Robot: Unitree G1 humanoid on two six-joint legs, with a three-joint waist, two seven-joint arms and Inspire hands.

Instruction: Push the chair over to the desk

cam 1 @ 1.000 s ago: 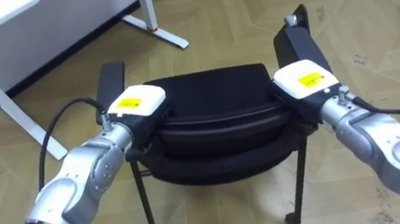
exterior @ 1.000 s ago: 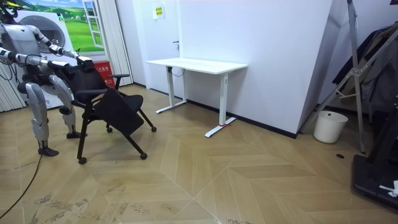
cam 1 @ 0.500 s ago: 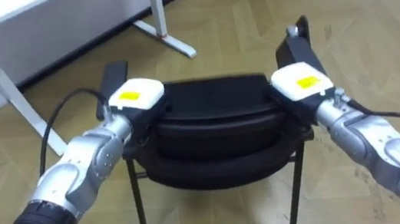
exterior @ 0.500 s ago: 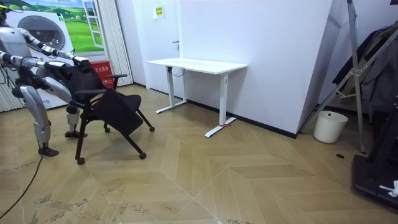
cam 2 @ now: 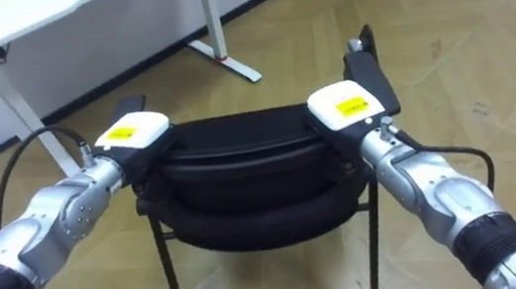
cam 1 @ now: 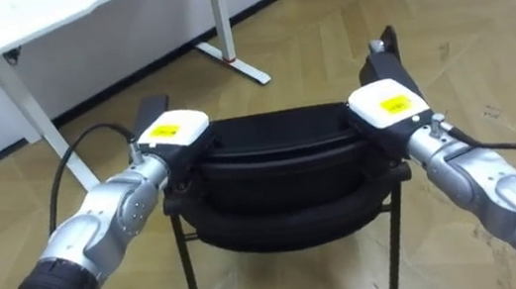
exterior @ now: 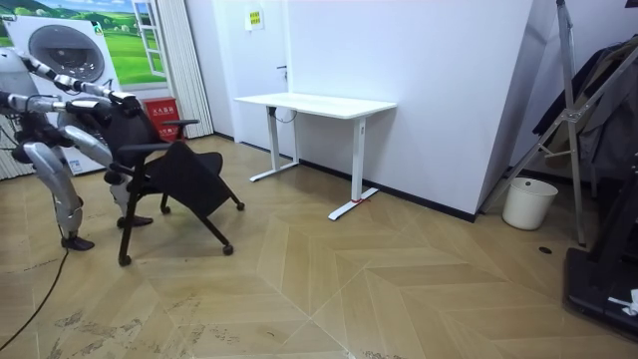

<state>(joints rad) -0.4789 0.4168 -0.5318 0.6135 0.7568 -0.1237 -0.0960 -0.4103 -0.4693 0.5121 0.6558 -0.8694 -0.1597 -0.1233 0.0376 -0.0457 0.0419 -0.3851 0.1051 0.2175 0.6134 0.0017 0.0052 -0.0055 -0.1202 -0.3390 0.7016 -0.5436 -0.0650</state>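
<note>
From my head camera the black chair stands straight ahead at 12 o'clock, its back towards me and its seat pointing away, on the wooden floor. My left hand lies on the top edge of the backrest at its 9 o'clock end. My right hand lies on the same edge at the 3 o'clock end. Both hands touch the backrest, but their fingers are tucked out of sight over it, so I cannot tell whether they are spread or curled round the frame. One armrest juts out beyond the left hand and another beyond the right hand. The white desk stands farther off at about 11 o'clock. In the room view I stand at the picture's left with both arms stretched forward to the chair.
</note>
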